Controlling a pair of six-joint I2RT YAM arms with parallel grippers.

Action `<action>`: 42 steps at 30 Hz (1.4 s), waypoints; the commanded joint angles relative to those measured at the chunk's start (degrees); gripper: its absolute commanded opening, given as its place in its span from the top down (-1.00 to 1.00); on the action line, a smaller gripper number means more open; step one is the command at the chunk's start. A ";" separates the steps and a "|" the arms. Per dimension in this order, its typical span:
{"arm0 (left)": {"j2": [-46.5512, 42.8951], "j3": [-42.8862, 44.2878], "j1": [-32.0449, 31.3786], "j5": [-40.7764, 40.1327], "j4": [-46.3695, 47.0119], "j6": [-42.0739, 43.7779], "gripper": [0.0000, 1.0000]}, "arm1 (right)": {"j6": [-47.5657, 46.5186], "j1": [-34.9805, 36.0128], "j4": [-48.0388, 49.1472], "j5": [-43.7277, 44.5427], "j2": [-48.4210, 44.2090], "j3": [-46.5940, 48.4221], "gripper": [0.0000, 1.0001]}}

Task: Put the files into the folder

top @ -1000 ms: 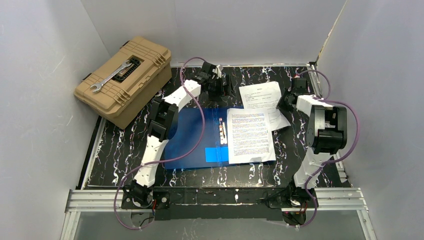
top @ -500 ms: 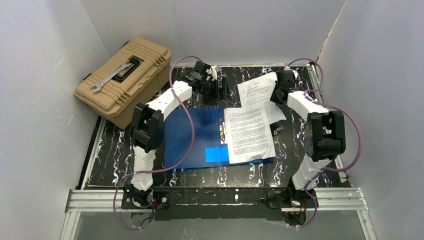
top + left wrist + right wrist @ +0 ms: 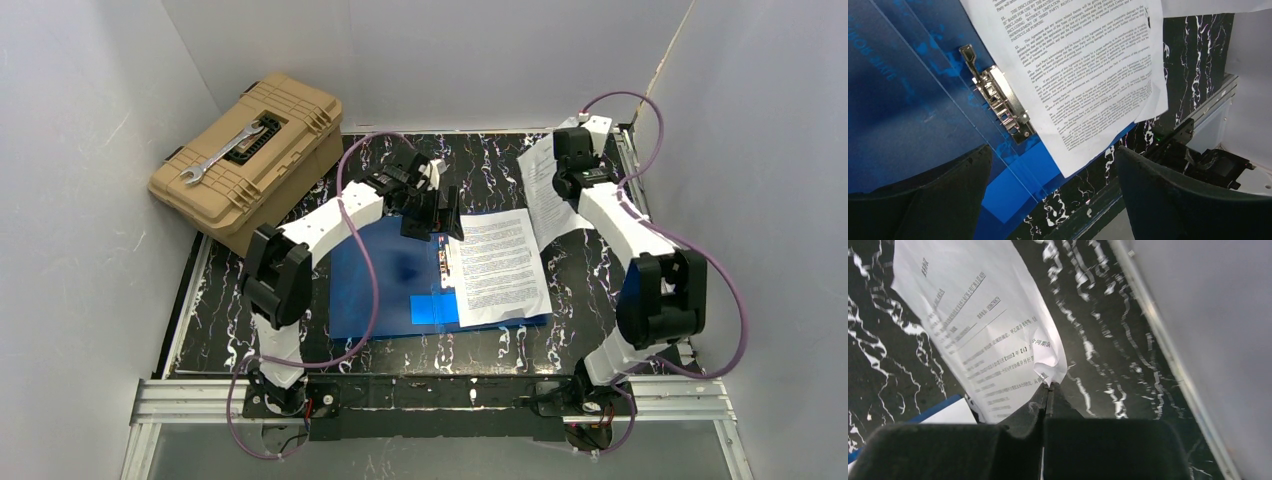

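The folder [image 3: 385,270] is laid open on the table [image 3: 228,295], with one printed sheet [image 3: 497,265] resting on its right half beside the metal clip [image 3: 1000,102]. The left gripper [image 3: 1052,150] is held wide open above it, empty. A second sheet [image 3: 983,335] is pinched at its edge by the closed right gripper [image 3: 1049,386], seemingly raised off the table at the far right.

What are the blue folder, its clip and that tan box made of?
The folder looks like glossy plastic: its surface mirrors light. Its clip seems shiny metal, silvery with glints. The tan box is probably moulded matte plastic, judging by its ribbed lid.
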 commanded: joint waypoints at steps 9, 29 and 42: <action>-14.24 -8.02 0.72 -8.14 -4.06 1.51 -0.84 | -2.35 0.23 -4.13 1.65 -15.53 7.13 0.97; -40.55 -26.78 2.70 -11.84 -5.73 -0.03 -0.88 | 16.64 2.30 -8.38 -28.03 -34.41 -10.64 0.97; -49.92 -32.56 2.70 -11.32 -9.70 1.38 -0.90 | 19.27 2.46 -3.84 -32.70 -36.69 -28.01 0.97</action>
